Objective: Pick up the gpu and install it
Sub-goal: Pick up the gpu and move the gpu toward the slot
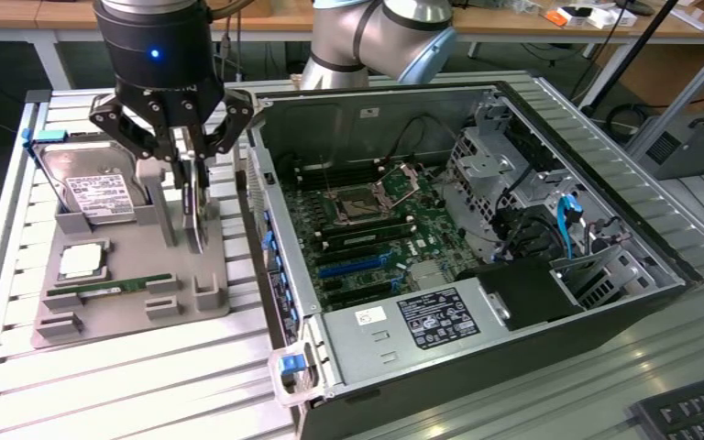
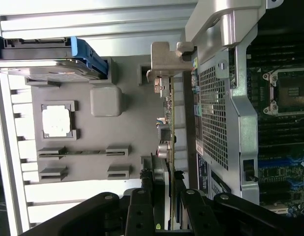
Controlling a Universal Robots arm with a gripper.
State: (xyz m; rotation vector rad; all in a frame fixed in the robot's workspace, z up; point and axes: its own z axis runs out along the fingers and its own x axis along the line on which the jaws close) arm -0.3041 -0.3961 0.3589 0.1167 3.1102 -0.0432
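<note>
Gpu look: the gpu (image 1: 195, 229) (image 2: 170, 123) is a thin flat card held upright. It looks dark in the exterior view. Edge-on in the wrist view, it shows small components and a silver bracket (image 2: 166, 56) at one end.
Gpu place: upper left of the exterior view, in the gripper above the grey tray (image 1: 132, 312), on the tray's side nearest the open computer case (image 1: 352, 119).
Gripper: the gripper (image 1: 183, 206) (image 2: 166, 189) straddles the card's upper edge. It clamps the card.
Counts: one gpu, one hard drive (image 1: 95, 192), one square silver processor (image 1: 83, 261), one green memory stick (image 1: 114, 287), one tray, one case, one keyboard (image 1: 695, 412).
</note>
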